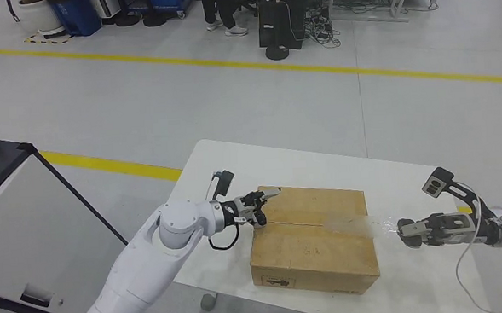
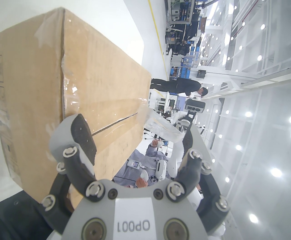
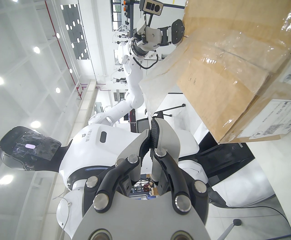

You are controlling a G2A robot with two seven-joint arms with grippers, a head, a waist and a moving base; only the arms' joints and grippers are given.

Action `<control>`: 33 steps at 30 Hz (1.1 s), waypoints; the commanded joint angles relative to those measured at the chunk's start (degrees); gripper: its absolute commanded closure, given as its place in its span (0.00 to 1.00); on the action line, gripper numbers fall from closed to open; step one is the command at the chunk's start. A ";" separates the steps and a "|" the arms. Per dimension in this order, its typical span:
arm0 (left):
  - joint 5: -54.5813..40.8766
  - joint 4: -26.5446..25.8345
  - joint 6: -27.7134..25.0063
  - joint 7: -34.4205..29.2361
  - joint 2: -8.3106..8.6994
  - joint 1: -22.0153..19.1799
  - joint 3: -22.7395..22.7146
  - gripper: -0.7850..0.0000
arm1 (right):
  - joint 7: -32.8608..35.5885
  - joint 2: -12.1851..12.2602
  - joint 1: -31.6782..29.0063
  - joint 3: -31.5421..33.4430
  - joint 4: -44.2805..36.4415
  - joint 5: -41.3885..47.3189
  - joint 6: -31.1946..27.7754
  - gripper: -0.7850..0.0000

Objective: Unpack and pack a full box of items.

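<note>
Cardboard box [image 1: 313,237] sits on our white table [image 1: 226,162]; our left gripper [image 1: 259,209] gapes at its end, our right gripper [image 1: 401,229] pinches clear tape [image 1: 376,227] lifting off its top

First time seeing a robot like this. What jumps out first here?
A brown cardboard box sits on the white table. The right gripper pinches a strip of clear tape peeled up from its top seam; the left gripper hangs open at the opposite end.

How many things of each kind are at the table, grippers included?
cardboard box: 1
clear tape strip: 1
grippers: 2, the left gripper and the right gripper
Total: 4
</note>
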 commanded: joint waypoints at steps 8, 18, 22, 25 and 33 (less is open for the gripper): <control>5.84 -8.27 3.74 2.71 1.59 3.37 -5.56 0.00 | 0.00 0.00 0.00 0.00 0.00 0.00 0.00 1.00; 10.74 -17.49 4.58 8.11 3.17 10.48 -13.30 0.00 | -3.97 -0.92 1.40 -1.08 -6.84 -3.29 2.56 1.00; 12.98 -18.99 4.84 10.09 3.49 12.00 -15.19 0.00 | -5.34 -1.78 4.41 -3.10 -9.18 -5.36 5.87 1.00; 13.72 -19.62 4.60 12.08 3.58 12.87 -16.54 0.00 | -7.45 -2.78 7.79 -6.12 -10.22 -7.74 10.50 1.00; 17.26 -19.72 5.64 15.90 3.62 12.92 -17.93 0.00 | -9.63 -6.57 17.97 -15.70 -10.20 -13.27 16.69 1.00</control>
